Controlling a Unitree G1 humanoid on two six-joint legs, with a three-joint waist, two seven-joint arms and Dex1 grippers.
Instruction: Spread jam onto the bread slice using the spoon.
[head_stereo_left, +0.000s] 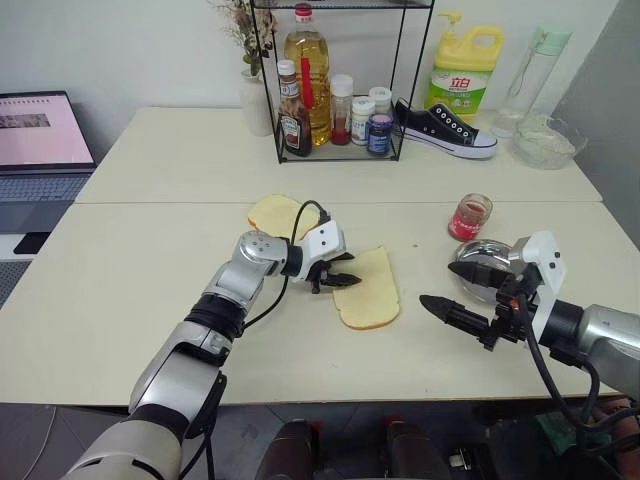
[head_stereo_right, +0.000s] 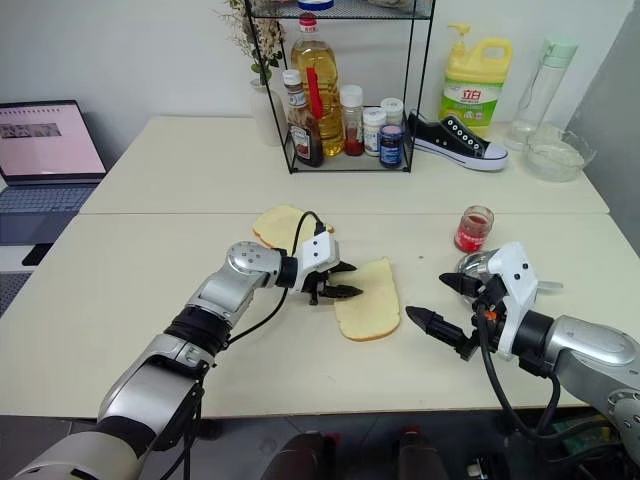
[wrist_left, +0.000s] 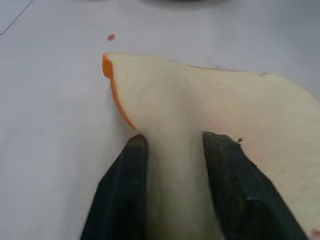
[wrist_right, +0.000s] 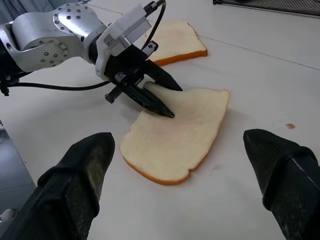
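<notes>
The bread slice (head_stereo_left: 372, 290), pale with an orange crust, lies flat in the middle of the table. My left gripper (head_stereo_left: 352, 271) comes in from its left side and is shut on the slice's far left edge. In the left wrist view the crumb bulges up in a ridge between the two black fingers (wrist_left: 125, 190). The jam (head_stereo_left: 470, 216) is red in a small clear jar standing to the right, beyond my right gripper (head_stereo_left: 442, 286). That gripper hovers right of the slice, open wide, with nothing between its fingers. The spoon is hidden.
A second, squarer slice (head_stereo_left: 278, 213) lies behind the left gripper. A round steel dish (head_stereo_left: 482, 268) sits behind the right gripper. At the back stand a wire rack of bottles (head_stereo_left: 330, 100), a sneaker (head_stereo_left: 445, 128), a detergent bottle (head_stereo_left: 465, 65) and a glass bowl (head_stereo_left: 545, 142). A laptop (head_stereo_left: 40, 135) is at far left.
</notes>
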